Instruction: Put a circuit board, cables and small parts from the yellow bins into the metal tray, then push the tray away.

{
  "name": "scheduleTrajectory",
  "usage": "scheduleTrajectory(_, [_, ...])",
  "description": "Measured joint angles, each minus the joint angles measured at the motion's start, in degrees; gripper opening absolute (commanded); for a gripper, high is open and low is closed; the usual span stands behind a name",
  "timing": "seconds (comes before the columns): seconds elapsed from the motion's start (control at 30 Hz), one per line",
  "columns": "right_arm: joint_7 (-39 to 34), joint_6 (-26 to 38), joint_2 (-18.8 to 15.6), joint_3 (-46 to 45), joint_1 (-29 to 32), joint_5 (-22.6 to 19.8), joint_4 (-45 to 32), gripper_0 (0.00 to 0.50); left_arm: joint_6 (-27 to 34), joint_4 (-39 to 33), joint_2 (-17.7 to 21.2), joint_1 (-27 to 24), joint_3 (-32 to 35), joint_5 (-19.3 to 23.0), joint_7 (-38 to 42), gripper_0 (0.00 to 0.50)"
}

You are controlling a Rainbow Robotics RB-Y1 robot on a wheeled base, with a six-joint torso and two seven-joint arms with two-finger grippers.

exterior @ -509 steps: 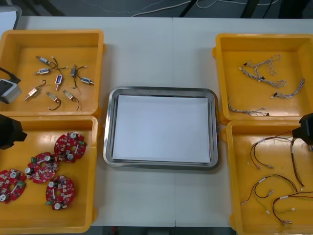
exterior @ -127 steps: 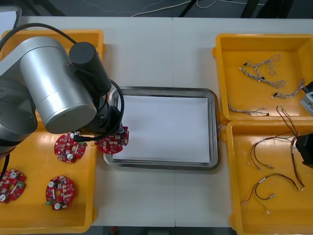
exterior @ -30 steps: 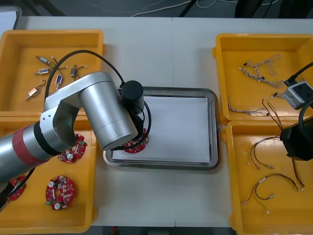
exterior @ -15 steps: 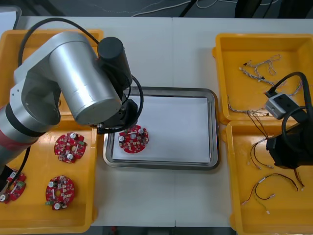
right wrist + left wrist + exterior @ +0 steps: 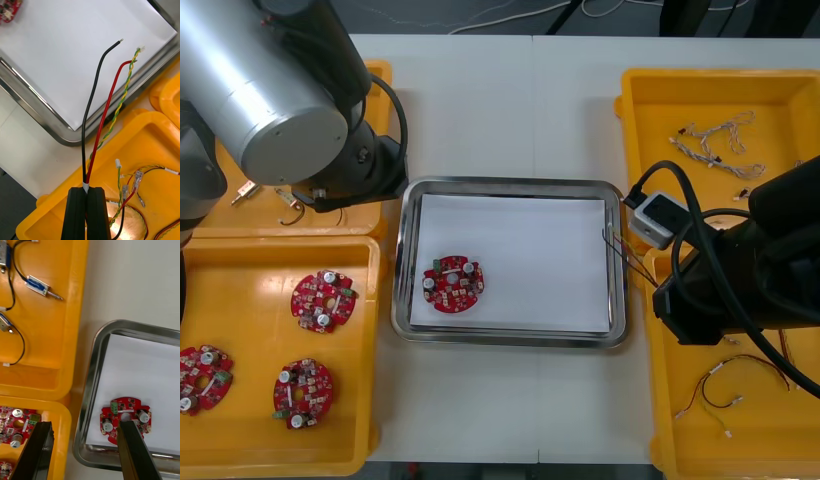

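Right gripper (image 5: 86, 189) pinches cables (image 5: 108, 101) beside tray (image 5: 510, 184); left gripper (image 5: 84, 424), spread, above gap between left bins and tray.

1. In the front view, much of the far left yellow bin (image 5: 230, 215) and most of its small metal parts (image 5: 36, 284) are covered by the left arm (image 5: 270, 90).
2. The near right yellow bin (image 5: 780, 440) is partly covered by the right arm (image 5: 750, 270).
3. The cable (image 5: 99, 123) is hidden at one end between the fingers (image 5: 77, 213) of the right gripper (image 5: 88, 193).
4. One circuit board (image 5: 200, 375) is cut off by the front view's edge.
5. The tray's circuit board (image 5: 125, 414) is partly covered by a finger of the left gripper (image 5: 84, 423).

Shiny metal tray (image 5: 510, 185) (matt white inside), glossy yellow plastic bins (image 5: 345, 425), smooth silver arm casing (image 5: 265, 85).
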Motion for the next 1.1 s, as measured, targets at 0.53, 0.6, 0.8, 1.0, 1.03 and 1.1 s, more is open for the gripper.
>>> scheduleTrajectory(0.53, [16.0,-5.2,0.0,14.1,-10.7,-1.2,10.4,0.0,0.1,3.5,6.3,3.5,12.8,0.0,-20.7,0.5])
scheduleTrajectory(0.6, [19.1,-6.5,0.0,15.6,-11.7,-0.9,11.6,0.0,0.1,3.7,7.2,4.3,14.0,0.0,-21.8,0.5])
scheduleTrajectory(0.8, [21.9,-11.5,-0.1,21.3,-14.3,1.9,15.2,0.0,-0.2,4.8,9.1,8.7,17.8,0.1,-22.3,0.5])
scheduleTrajectory(1.0, [21.9,-15.7,-0.1,27.4,-16.9,4.6,18.3,0.0,-3.6,7.3,9.5,12.5,22.5,0.2,-27.4,0.5])
scheduleTrajectory(1.03, [21.9,-16.6,-0.1,28.3,-17.1,5.1,18.9,0.0,-4.0,7.6,9.5,12.8,23.0,0.2,-29.2,0.5])
scheduleTrajectory(1.1, [21.9,-18.5,-0.1,30.0,-17.5,6.2,20.1,0.0,-4.8,8.6,9.6,13.3,24.0,0.2,-33.0,0.5])
